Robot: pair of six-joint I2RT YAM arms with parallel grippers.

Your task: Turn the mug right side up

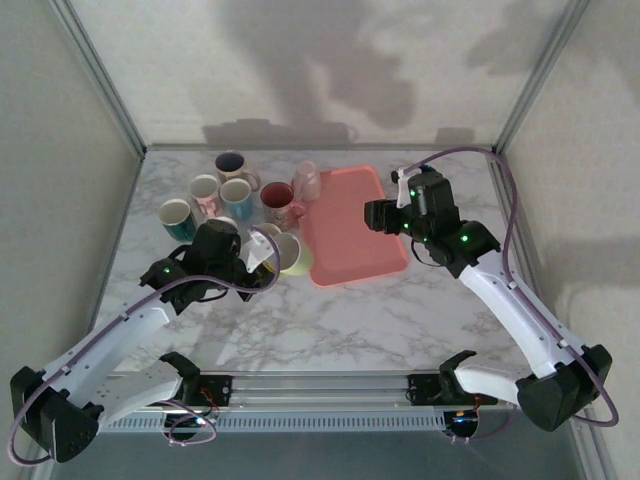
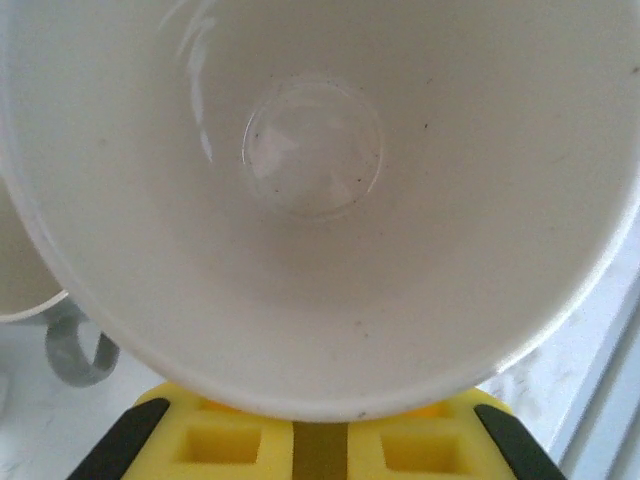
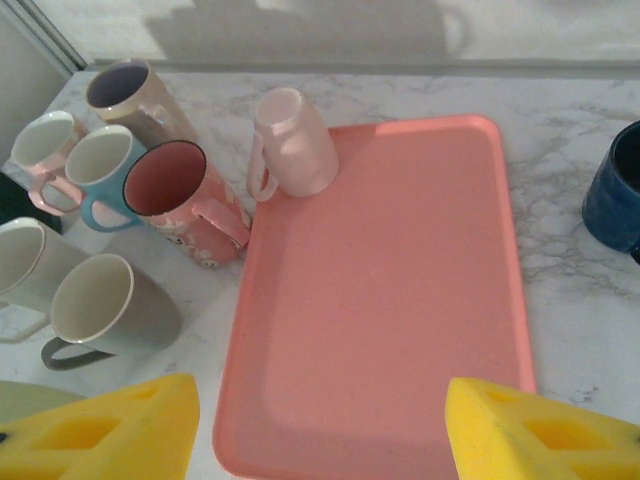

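**Mug (image 1: 293, 255) at the left gripper, mouth toward the wrist camera**

The mug is pale green outside, round and glossy. It is held above the marble table (image 1: 400, 320) just left of the tray's near-left corner, at the near end of a cluster of mugs. In the left wrist view its smooth, pale inside (image 2: 320, 200) is bare, with a circular base ring and a few dark specks. Its rim curves across the yellow foam pads of the left gripper (image 2: 320, 445). Those fingers are closed on the mug; the part they pinch is hidden under the rim.

The right gripper (image 3: 320, 420) hangs over the tray with its blocky yellow pads well apart and nothing between them.

The tray (image 3: 380, 300) is a matte salmon-pink rectangle with rounded corners and a low lip, and its floor is bare. A pale pink mug (image 3: 295, 140) stands at its far-left corner. To the left are a dark pink mug (image 3: 170, 180), a light blue mug (image 3: 100, 160) and a grey mug (image 3: 100, 300), all showing bare interiors. A navy mug (image 3: 615, 190) sits to the right of the tray.
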